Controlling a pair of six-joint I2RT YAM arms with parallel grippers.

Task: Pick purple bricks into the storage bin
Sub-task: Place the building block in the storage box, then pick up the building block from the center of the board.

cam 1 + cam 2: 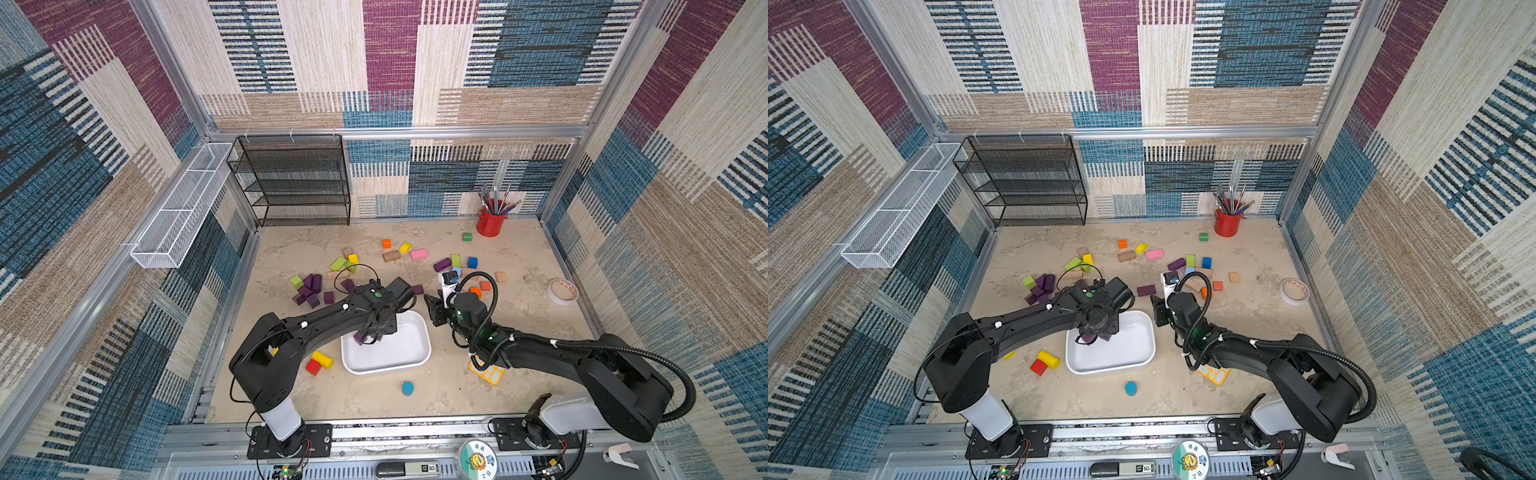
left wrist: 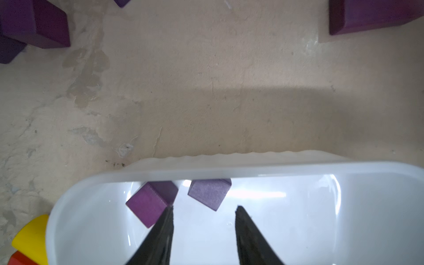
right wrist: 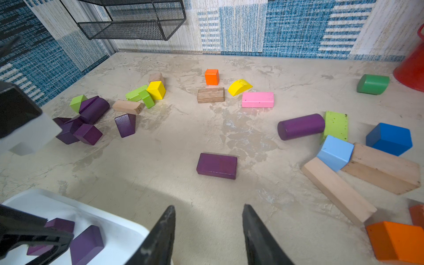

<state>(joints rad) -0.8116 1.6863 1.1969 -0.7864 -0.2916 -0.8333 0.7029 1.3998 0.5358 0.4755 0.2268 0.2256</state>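
The white storage bin [image 1: 405,353] [image 2: 252,169] sits at the table's middle front. Two purple bricks, both cubes [image 2: 151,204] [image 2: 210,192], lie in it against its wall. My left gripper [image 2: 204,208] [image 1: 368,336] hangs open just over them, one fingertip [image 2: 170,210] at the edge of a cube and nothing between the jaws. My right gripper [image 3: 208,207] [image 1: 432,309] stands open and empty beside the bin's far right corner. A purple oblong brick [image 3: 216,165] [image 1: 417,289] lies just ahead of it. A purple cylinder [image 3: 300,126] and a cluster of purple bricks [image 1: 309,289] [image 3: 78,128] lie farther off.
Blocks of other colours are scattered over the far half, among them a pink bar [image 1: 419,254] and a blue cube [image 1: 472,262]. A yellow cylinder [image 1: 322,359] and red block [image 1: 313,367] lie left of the bin. Red pencil cup [image 1: 490,222], tape roll [image 1: 562,291], black mesh rack [image 1: 291,183].
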